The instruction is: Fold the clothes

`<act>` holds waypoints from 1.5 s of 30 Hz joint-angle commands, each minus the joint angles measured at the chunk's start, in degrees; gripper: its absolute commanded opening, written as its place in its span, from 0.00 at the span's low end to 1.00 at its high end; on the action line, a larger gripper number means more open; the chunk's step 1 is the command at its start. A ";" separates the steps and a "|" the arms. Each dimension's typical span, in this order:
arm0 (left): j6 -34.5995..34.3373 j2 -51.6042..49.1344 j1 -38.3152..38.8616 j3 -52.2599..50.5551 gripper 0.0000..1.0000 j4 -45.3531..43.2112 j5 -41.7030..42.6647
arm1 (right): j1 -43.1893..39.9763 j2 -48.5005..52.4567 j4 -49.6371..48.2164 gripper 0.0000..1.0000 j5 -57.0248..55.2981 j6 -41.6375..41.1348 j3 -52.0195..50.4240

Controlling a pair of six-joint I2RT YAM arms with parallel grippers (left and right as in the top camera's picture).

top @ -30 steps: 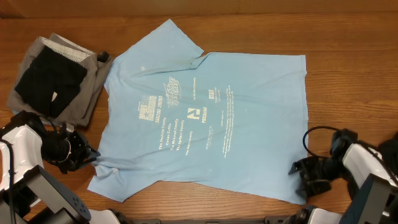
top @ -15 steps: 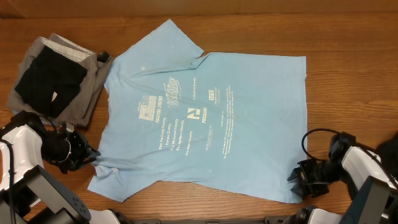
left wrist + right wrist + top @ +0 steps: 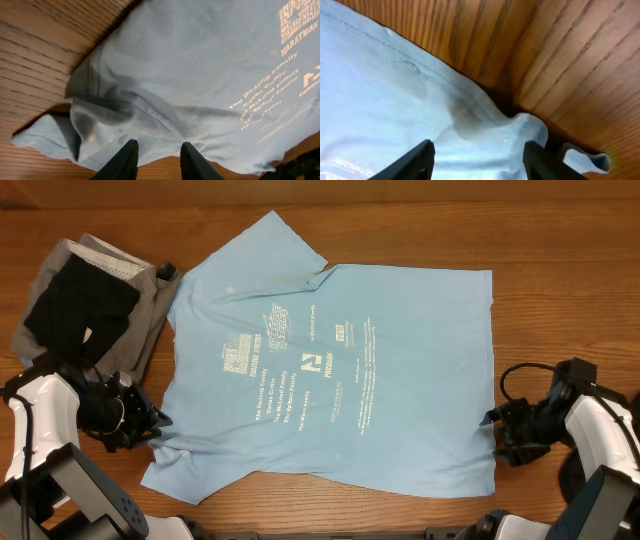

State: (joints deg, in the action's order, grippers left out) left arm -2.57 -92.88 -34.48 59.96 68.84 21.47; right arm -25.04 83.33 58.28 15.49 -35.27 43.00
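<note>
Two end effectors, jaws parted, nothing held. Left end effector (image 3: 159, 161): rumpled sleeve of light-blue T-shirt (image 3: 330, 370) just ahead. Right end effector (image 3: 477, 161): shirt's hem corner just ahead. Farther off beside the left one, black and grey garments (image 3: 85, 305) piled on surface (image 3: 560, 250).

**Overhead view:** fixed above and facing straight down, far enough away to take in the tabletop (image 3: 560, 240) and the whole T-shirt (image 3: 330, 370).

**Left wrist view:** close and low, looking past the left gripper (image 3: 157, 150) (its fingers sit at the frame's lower edge) at the shirt's bunched sleeve (image 3: 85, 115), by the tabletop's left corner on the arms' side. The lettering (image 3: 270, 95) it catches also shows in the overhead view.

**Right wrist view:** equally close, looking past the right gripper (image 3: 477, 150) at the hem corner (image 3: 530, 130) near the tabletop's right edge. The overhead view shares this patch.
</note>
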 commanded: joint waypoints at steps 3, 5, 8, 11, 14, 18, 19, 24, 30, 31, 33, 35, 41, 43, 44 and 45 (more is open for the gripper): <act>1.36 0.98 0.17 0.81 0.33 -0.52 0.48 | 0.61 0.02 -12.94 0.33 6.86 11.30 1.20; 1.53 0.98 0.17 0.81 0.32 -0.55 0.66 | 1.22 0.39 -17.27 0.13 7.39 9.16 1.20; 6.01 0.98 0.17 0.81 0.26 -0.76 5.55 | 3.48 2.60 -22.49 0.04 7.30 7.10 1.20; 11.54 1.11 0.17 0.85 0.31 -1.31 13.73 | 6.19 6.62 -27.19 0.04 7.06 6.05 1.20; 14.05 1.99 0.17 1.03 0.35 -1.55 16.06 | 7.50 11.78 -31.12 0.04 6.45 2.27 1.20; 14.80 4.22 0.20 1.03 0.40 -2.03 16.46 | 7.52 18.93 -37.97 0.04 6.47 0.46 1.22; 14.80 4.85 0.20 1.03 0.41 -2.25 16.55 | 7.52 20.81 -40.09 0.04 6.32 0.46 1.22; 14.80 6.84 0.50 1.03 0.43 -2.91 16.48 | 7.52 28.13 -46.60 0.04 3.28 -2.32 2.45; 14.80 6.97 0.87 1.03 0.47 -2.64 14.49 | 6.51 28.48 -43.60 0.16 9.29 2.49 8.57; 14.80 6.97 0.90 1.01 0.47 -2.40 14.47 | 6.19 27.87 -42.18 0.22 11.06 3.48 9.70; 14.78 6.97 0.90 1.01 0.47 -2.14 14.29 | 5.35 25.75 -38.03 0.31 15.15 6.01 12.44; 14.75 6.97 0.96 1.01 0.48 -2.49 14.43 | 4.85 22.93 -34.16 0.38 17.81 8.94 14.53; 14.36 6.64 9.22 0.94 0.23 -10.84 16.06 | 4.76 9.86 -23.23 0.39 20.22 14.53 17.05; 14.34 5.97 16.04 0.94 0.16 -16.26 15.47 | 4.79 4.46 -19.12 0.38 20.22 14.51 17.05; 14.21 5.84 18.25 0.94 0.14 -18.12 14.58 | 4.79 2.60 -17.55 0.38 20.24 14.51 17.05; 13.44 5.40 21.64 0.94 0.12 -21.16 11.96 | 4.79 0.74 -15.89 0.38 20.24 14.47 17.05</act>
State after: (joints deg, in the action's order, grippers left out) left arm 10.92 -87.07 -19.73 60.07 50.41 35.42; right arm -20.49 89.62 40.71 34.59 -22.90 58.11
